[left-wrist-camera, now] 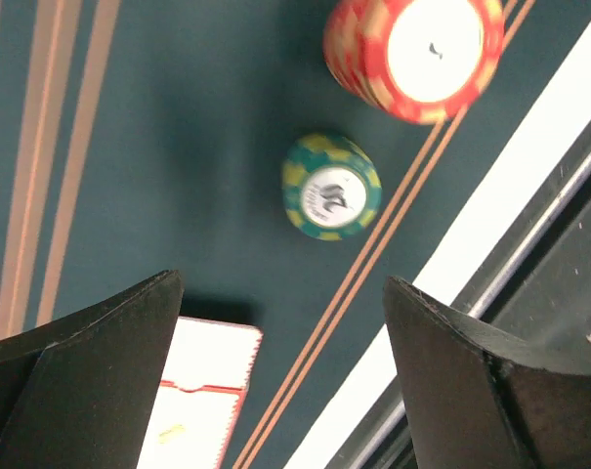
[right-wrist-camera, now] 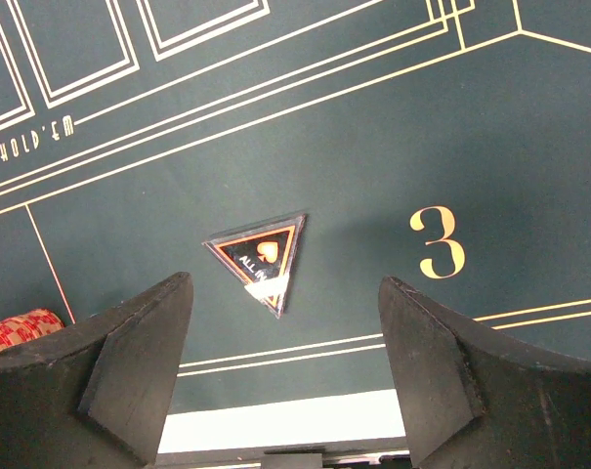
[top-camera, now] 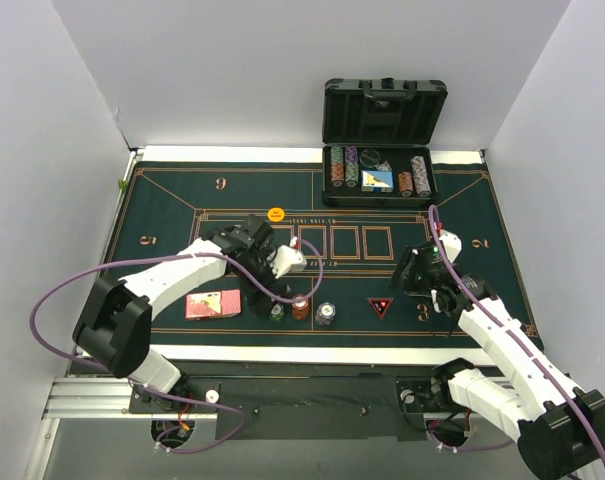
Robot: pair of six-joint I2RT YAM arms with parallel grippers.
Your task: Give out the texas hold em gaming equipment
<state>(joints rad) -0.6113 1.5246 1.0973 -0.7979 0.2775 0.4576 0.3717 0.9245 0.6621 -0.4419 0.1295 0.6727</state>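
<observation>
Even light, soft shadows, blurry close-ups

The felt mat point(right-wrist-camera: 373, 127) reads "HOLD'EM" and "3"; the triangular marker point(right-wrist-camera: 259, 256) reads "ALL IN".

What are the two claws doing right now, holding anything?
Left gripper: open, holding nothing, near the green chips.
Right gripper: open, holding nothing, over the triangular marker.

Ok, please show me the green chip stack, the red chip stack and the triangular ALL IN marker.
green chip stack point(left-wrist-camera: 331, 191): left wrist view, on its top face.
red chip stack point(left-wrist-camera: 435, 44): left wrist view, on its white centre label.
triangular ALL IN marker point(right-wrist-camera: 259, 259): right wrist view, on its middle.
</observation>
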